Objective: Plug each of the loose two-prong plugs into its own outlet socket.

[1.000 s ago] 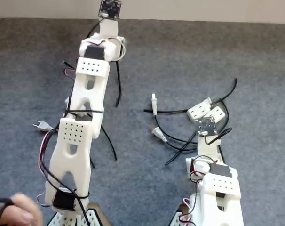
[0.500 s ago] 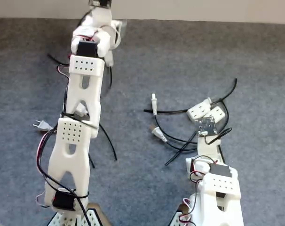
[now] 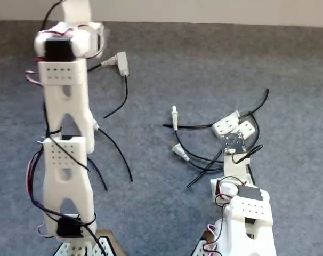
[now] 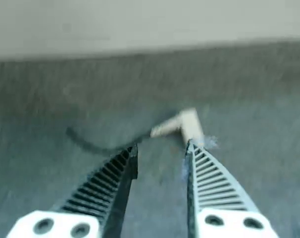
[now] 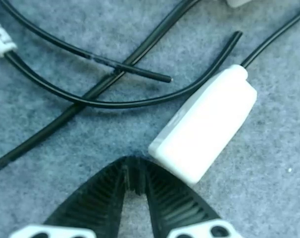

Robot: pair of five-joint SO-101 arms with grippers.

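A white two-prong plug (image 3: 120, 61) on a black cable sits in a white outlet socket on the grey carpet at the back left. In the left wrist view this plug (image 4: 187, 124) is just beyond the fingertips of my left gripper (image 4: 160, 148), which is open and holds nothing. Two white outlet sockets (image 3: 225, 126) (image 3: 245, 129) lie side by side at the right. My right gripper (image 5: 135, 171) is shut and empty, right next to one socket block (image 5: 204, 131). Two more white plugs (image 3: 174, 114) (image 3: 180, 152) lie in the middle.
Loose black cables (image 3: 204, 160) cross and tangle between the middle plugs and the sockets. Another black cable (image 3: 116, 154) trails beside the long left arm (image 3: 65, 133). The right arm's base (image 3: 247, 218) is at the front right. A pale wall strip (image 3: 204, 10) borders the carpet's far edge.
My left arm has swung to the left, uncovering the back plug and its cable. A person's hand at the front left corner is gone. The right arm has not moved.
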